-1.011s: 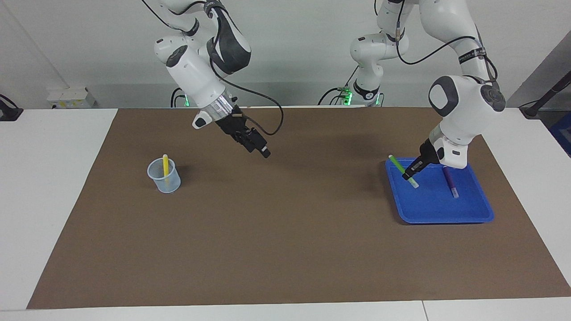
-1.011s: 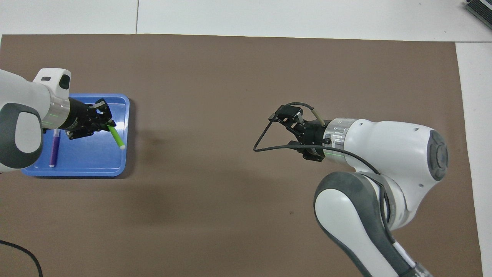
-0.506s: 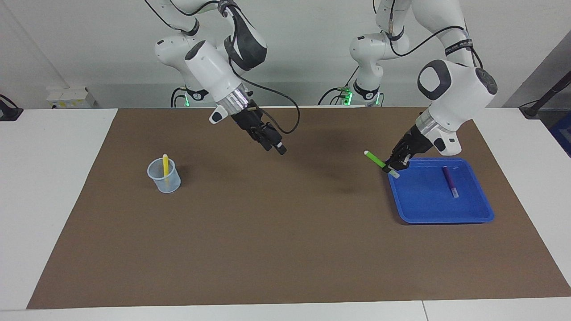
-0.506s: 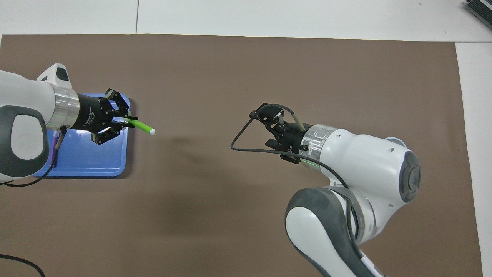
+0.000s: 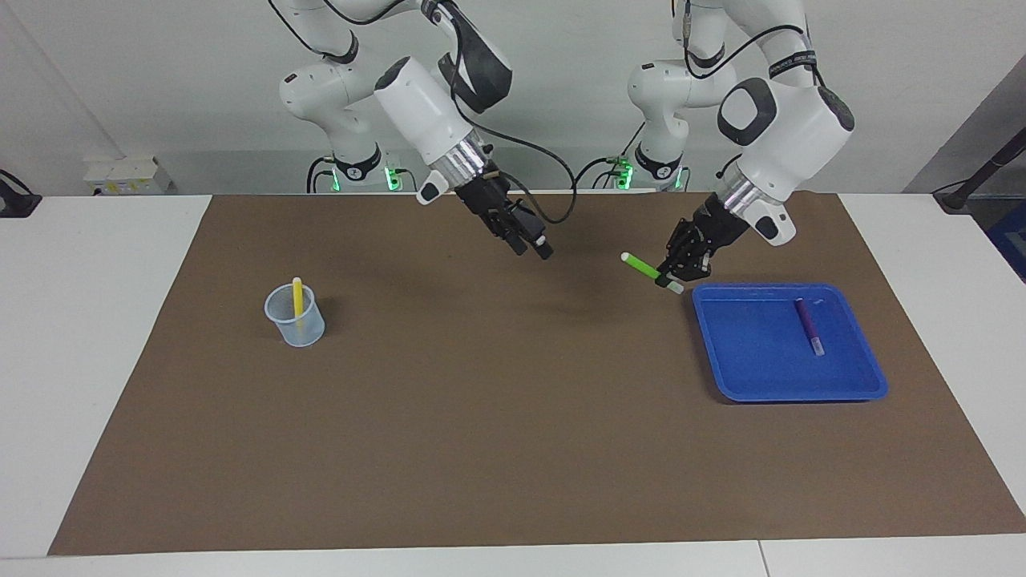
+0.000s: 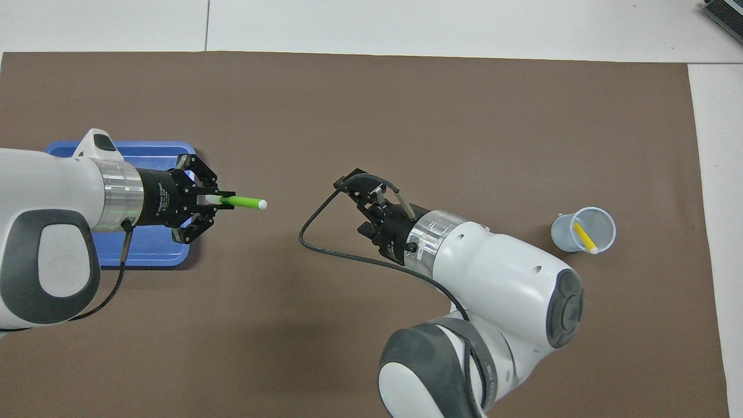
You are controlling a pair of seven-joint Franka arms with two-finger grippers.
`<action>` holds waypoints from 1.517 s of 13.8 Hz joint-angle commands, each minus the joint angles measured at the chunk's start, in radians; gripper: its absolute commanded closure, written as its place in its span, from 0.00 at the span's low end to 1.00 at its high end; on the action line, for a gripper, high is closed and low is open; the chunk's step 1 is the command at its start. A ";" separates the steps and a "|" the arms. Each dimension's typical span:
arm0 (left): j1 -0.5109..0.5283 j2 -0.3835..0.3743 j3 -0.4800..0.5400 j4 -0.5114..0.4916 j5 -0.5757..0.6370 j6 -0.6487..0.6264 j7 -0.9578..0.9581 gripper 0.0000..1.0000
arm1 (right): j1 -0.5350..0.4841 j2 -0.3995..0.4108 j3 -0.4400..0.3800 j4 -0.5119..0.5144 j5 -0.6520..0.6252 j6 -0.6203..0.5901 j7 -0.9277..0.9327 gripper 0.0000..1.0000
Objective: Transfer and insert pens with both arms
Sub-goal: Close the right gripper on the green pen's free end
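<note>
The brown mat (image 5: 481,449) serves as the landmark: a flat, matte sheet covering most of the white table (image 5: 88,320). Above the mat, just off the rim of the glossy blue plastic tray (image 5: 850,389), the left gripper (image 5: 669,276) is clamped on the slim green pen (image 5: 640,264), which it holds tilted, its rounded pale tip pointing toward the mat's middle. The right gripper (image 5: 539,248) hangs over the mat's middle, its black fingers spread apart and holding nothing. The purple pen (image 5: 808,324) lies flat in the shallow, round-cornered tray at the left arm's end of the mat. At the right arm's end of the mat stands a clear tapered plastic cup (image 5: 309,330), with the yellow pen (image 5: 297,296) leaning inside it.
</note>
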 commanded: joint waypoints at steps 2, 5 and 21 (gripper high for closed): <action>-0.053 -0.062 0.013 -0.065 -0.021 0.084 -0.156 1.00 | 0.030 0.045 0.007 0.049 0.027 0.019 0.006 0.00; -0.103 -0.085 0.013 -0.100 -0.021 0.169 -0.287 1.00 | 0.079 0.063 0.008 0.092 0.027 0.021 0.034 0.00; -0.162 -0.110 0.013 -0.134 -0.021 0.212 -0.343 1.00 | 0.074 0.126 0.008 0.159 0.018 0.035 0.054 0.41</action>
